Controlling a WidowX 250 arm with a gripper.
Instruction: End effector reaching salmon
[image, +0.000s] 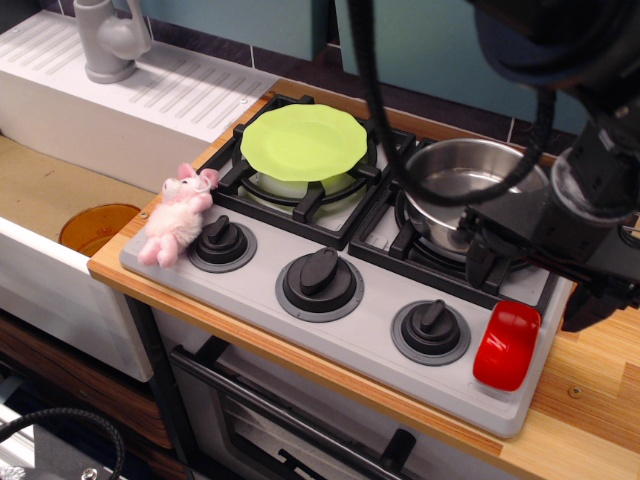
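Observation:
The salmon (506, 346) is a small glossy red block lying on the front right corner of the grey toy stove (350, 330), right of the third knob. My black gripper (536, 288) hangs from the bulky black arm just above and behind the salmon. Its jaws are open and empty. One finger (482, 266) stands left of the salmon's far end and the other (588, 304) to its right, over the stove's edge. I cannot tell whether the fingers touch the salmon.
A steel pot (468, 190) sits on the right burner, partly behind the arm. A lime green plate (303, 142) lies on the left burner. A pink plush animal (178, 215) lies at the stove's left edge. Three black knobs (320, 279) line the front. Black cables (365, 60) hang over the stove.

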